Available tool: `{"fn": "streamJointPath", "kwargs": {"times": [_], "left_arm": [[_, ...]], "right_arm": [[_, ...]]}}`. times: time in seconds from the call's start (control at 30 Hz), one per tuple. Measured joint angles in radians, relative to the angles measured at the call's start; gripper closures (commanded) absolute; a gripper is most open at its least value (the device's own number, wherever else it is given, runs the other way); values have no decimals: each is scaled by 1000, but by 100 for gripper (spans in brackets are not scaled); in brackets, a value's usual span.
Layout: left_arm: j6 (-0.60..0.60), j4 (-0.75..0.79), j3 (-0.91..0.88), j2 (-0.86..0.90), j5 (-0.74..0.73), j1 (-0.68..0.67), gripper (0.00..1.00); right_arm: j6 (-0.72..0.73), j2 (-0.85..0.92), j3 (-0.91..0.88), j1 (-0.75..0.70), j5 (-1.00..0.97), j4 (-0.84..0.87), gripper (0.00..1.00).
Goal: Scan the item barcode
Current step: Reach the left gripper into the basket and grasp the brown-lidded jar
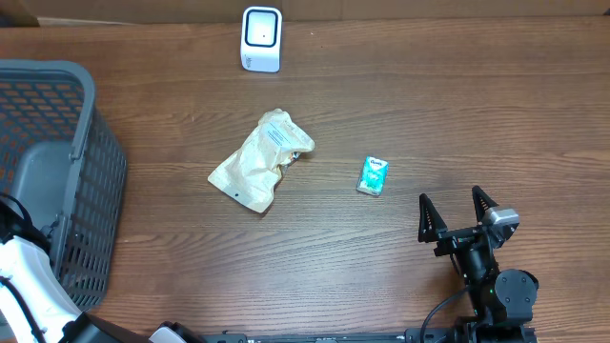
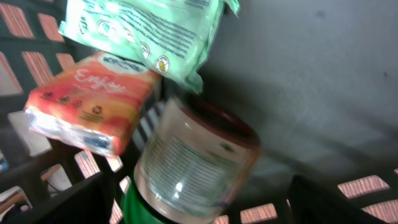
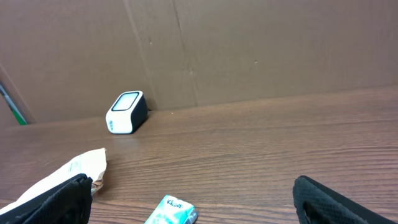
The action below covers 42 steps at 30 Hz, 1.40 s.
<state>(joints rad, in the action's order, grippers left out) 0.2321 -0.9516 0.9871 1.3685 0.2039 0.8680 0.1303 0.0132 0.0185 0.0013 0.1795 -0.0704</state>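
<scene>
The white barcode scanner (image 1: 261, 38) stands at the table's far edge and shows again as the scanner (image 3: 127, 112) in the right wrist view. A beige pouch (image 1: 259, 160) and a small teal tissue pack (image 1: 373, 176) lie mid-table. My right gripper (image 1: 457, 211) hovers open near the front edge, the tissue pack (image 3: 171, 211) just ahead of it. Inside the grey basket (image 1: 57, 86), my left gripper (image 2: 196, 186) stands wide open around a blurred glass jar (image 2: 193, 155) with a green lid, its fingers apart from the jar's sides.
In the basket, an orange tissue pack (image 2: 87, 99) and a pale green pouch (image 2: 149, 31) lie beside the jar. A cardboard wall (image 3: 249, 50) closes the back of the table. The left arm (image 1: 19, 276) leans over the basket's near corner.
</scene>
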Motion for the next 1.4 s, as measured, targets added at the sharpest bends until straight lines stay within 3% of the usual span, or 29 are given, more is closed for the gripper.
{"fn": "streamJointPath", "kwargs": {"times": [0.67, 1.07, 1.4], "left_arm": [[-11, 37, -16, 23, -47, 0, 8], [-30, -122, 105, 77, -116, 10, 0], [-53, -164, 122, 79, -146, 56, 0]], "right_arm": [[0, 0, 0, 0, 0, 0, 0], [0, 0, 0, 0, 0, 0, 0], [0, 0, 0, 0, 0, 0, 0]]}}
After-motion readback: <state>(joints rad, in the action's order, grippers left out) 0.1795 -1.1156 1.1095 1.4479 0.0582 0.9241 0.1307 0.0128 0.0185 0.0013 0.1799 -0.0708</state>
